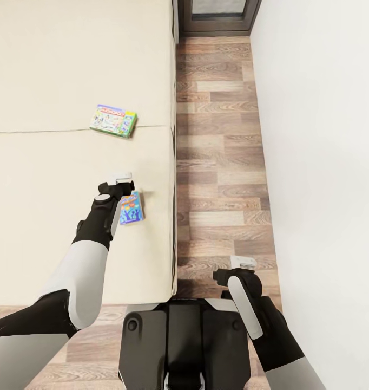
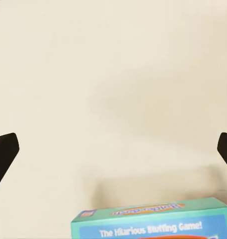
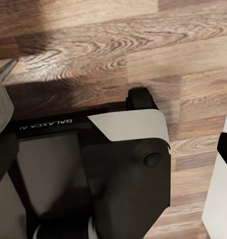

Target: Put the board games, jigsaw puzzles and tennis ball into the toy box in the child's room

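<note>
Hovering over the bed (image 1: 71, 65), the left gripper (image 1: 121, 177) has its jaws spread wide with nothing between them, just above a blue board game (image 1: 131, 208) lying near the mattress edge. A green Monopoly box (image 1: 113, 120) lies farther up. The right gripper (image 1: 242, 263) hangs over the wood floor (image 1: 217, 162), jaws apart and empty.

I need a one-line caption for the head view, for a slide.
Left hand hovers open over the blue board game on the beige bed; the Monopoly box lies farther up the mattress.

Left claw (image 1: 123, 177) open, right arm (image 1: 260, 319) low
</note>
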Controlling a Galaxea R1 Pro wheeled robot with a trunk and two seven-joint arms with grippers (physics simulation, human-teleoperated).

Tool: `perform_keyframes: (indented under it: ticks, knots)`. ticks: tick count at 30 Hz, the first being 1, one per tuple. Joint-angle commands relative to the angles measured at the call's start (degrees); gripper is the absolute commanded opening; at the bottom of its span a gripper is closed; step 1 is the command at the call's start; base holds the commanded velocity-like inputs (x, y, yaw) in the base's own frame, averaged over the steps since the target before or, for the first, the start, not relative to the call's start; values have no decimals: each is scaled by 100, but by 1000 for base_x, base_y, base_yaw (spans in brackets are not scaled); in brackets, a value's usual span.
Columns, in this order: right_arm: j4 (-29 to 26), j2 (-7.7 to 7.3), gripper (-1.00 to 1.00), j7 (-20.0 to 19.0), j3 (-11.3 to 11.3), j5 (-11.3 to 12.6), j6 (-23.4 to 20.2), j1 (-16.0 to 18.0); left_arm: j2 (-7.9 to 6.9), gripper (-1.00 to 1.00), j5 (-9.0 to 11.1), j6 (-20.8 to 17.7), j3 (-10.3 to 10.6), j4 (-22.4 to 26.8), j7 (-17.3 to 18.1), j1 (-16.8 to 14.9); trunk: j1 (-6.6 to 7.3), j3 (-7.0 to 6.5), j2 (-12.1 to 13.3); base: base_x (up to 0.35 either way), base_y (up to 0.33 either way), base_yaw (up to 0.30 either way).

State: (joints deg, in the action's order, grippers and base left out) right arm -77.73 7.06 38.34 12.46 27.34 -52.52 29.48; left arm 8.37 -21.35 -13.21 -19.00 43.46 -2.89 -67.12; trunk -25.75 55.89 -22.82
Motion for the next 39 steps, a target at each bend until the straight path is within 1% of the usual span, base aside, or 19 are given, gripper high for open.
perform_keyframes:
  ticks: [1, 14, 23, 33, 39]
  knots:
    - [-5, -1, 100, 60, 5, 55, -13, 2, 6, 100, -36, -9, -17, 7, 3, -3, -3, 16, -10, 0, 0, 0]
    - [-4, -11, 100, 60, -5, 64, -13, 2, 14, 100, -40, 70, -16, 13, -1, 0, -3, 139, -10, 0, 0, 0]
    - [3, -11, 100, 52, -6, 70, -13, 2, 15, 100, -36, 234, -17, 6, -1, 5, -3, 224, -10, 0, 0, 0]
    - [3, -11, 100, 51, -6, 70, -5, 2, 17, 100, -37, 256, -16, 5, -1, 6, -3, 319, -10, 0, 0, 0]
    - [4, -11, 100, 51, -6, 70, -4, 2, 53, 100, -43, 257, -14, 5, -1, 6, -3, 376, -10, 0, 0, 0]
